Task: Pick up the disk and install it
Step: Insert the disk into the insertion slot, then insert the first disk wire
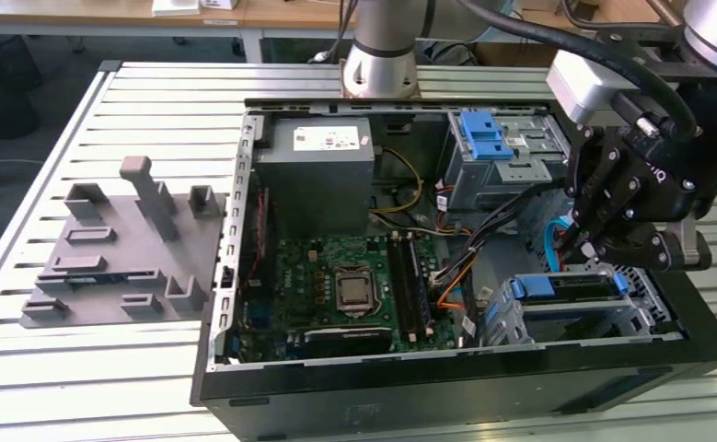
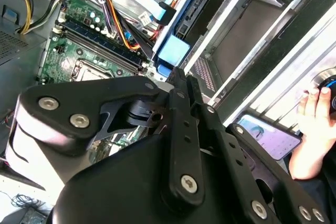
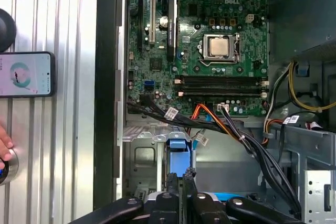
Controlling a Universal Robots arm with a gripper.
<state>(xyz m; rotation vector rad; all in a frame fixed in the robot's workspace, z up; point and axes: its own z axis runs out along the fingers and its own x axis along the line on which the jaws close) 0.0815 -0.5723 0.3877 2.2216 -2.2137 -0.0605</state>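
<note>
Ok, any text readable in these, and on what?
Nothing clear enough to quote.
White sticker on the power-supply box: print too small to read.
Motherboard: white markings, mostly too small to read.
Cable tags: too small to read.
Phone: a graphic on its screen, no legible words.

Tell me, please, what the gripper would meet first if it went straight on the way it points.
Most likely the disk, which lies right ahead of the gripper in the first wrist view, though depth is unclear.
</note>
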